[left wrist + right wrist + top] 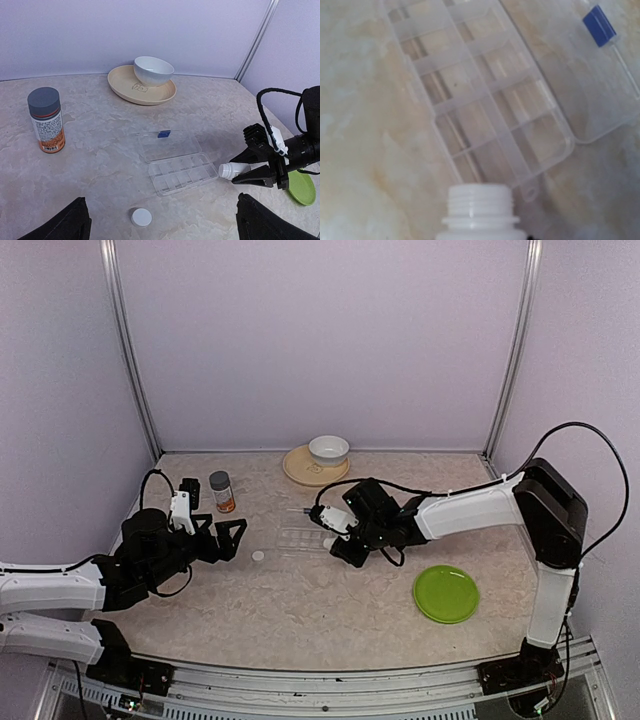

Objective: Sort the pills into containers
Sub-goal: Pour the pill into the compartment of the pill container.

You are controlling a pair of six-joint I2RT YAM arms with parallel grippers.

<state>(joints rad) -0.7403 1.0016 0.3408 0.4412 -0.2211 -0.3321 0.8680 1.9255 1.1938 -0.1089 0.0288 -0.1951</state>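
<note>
The clear pill box [298, 538] lies open mid-table, its divided tray [182, 172] nearest me and its lid [167, 145] folded back with a blue latch. The compartments [480, 95] look bare; no pills show in any view. My right gripper [340, 540] is shut on an uncapped white bottle [231, 171], held on its side. The bottle's mouth [481, 210] sits at the tray's right end. My left gripper [222, 538] stands wide open to the left of the box, holding nothing. The bottle's white cap [141, 217] lies on the table near the tray's left end.
An orange bottle with a grey cap [221, 492] stands at the back left. A white bowl [328, 450] sits on a tan plate [298, 470] at the back wall. A green plate [446, 593] lies at the front right.
</note>
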